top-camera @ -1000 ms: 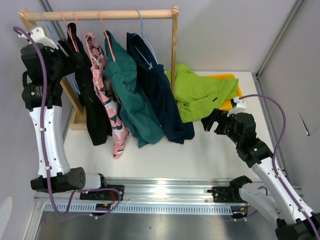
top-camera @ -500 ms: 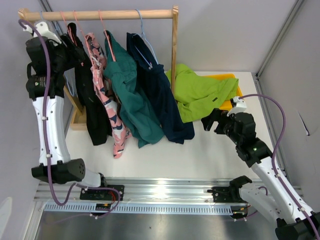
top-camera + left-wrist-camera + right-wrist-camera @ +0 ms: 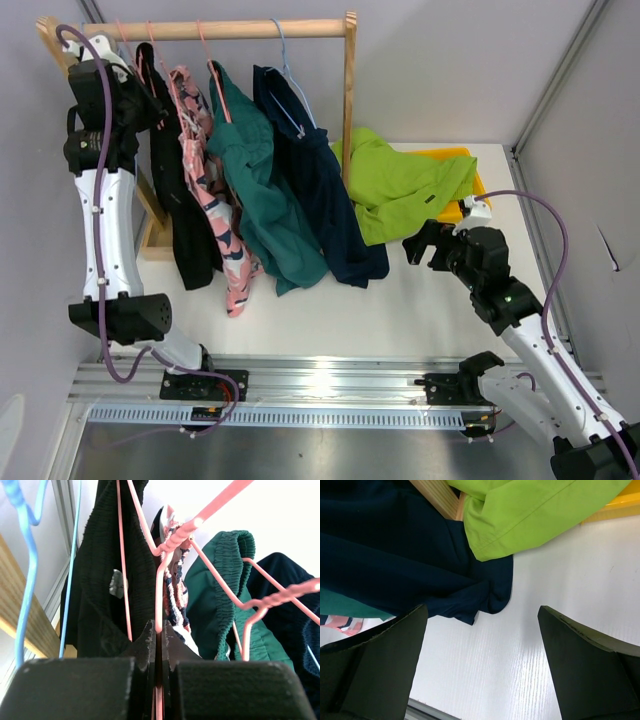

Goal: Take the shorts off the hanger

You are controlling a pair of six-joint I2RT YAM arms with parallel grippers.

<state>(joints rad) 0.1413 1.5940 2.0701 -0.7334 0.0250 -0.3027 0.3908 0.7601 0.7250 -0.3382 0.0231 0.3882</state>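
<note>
The left pincer (image 3: 159,630) is clamped on the thin wire of a pink hanger (image 3: 159,590), below its twisted neck. It seems to carry the black shorts (image 3: 205,190), hanging from the wooden rail (image 3: 250,30) over the far left corner of the desk (image 3: 420,300). The grip must be firm, so the wire cannot turn. The right pincer (image 3: 481,612), jaws wide apart near the right edge, should take the cloth low and pull slowly.

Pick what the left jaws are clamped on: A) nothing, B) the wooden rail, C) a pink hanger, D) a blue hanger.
C: in the left wrist view the left jaws are closed tight on the wire of the pink hanger, which runs down between them.
</note>
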